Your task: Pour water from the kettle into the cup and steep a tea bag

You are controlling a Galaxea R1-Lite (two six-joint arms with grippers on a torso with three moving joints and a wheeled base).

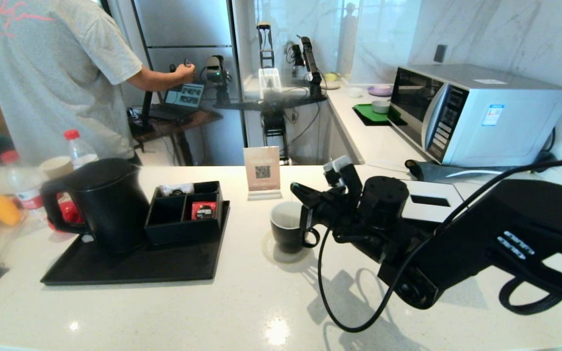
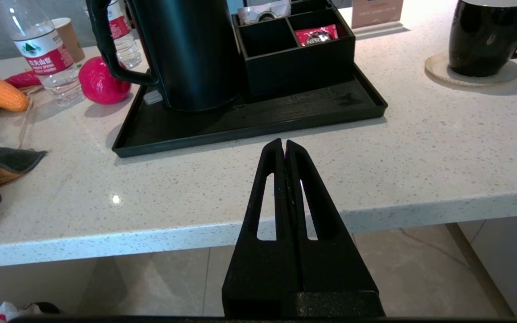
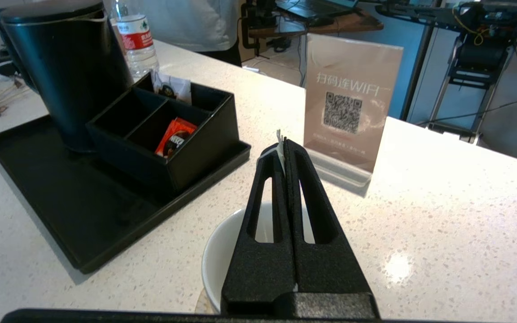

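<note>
Right pincer (image 3: pixel 284 146) clenched on a white tag, above the cup (image 3: pixel 222 255) rim.

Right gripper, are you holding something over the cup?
The right gripper, shut above the cup, pinches a small white scrap at its tips, perhaps a tea bag's tag; what it is cannot be told. The left gripper holds nothing.
</note>
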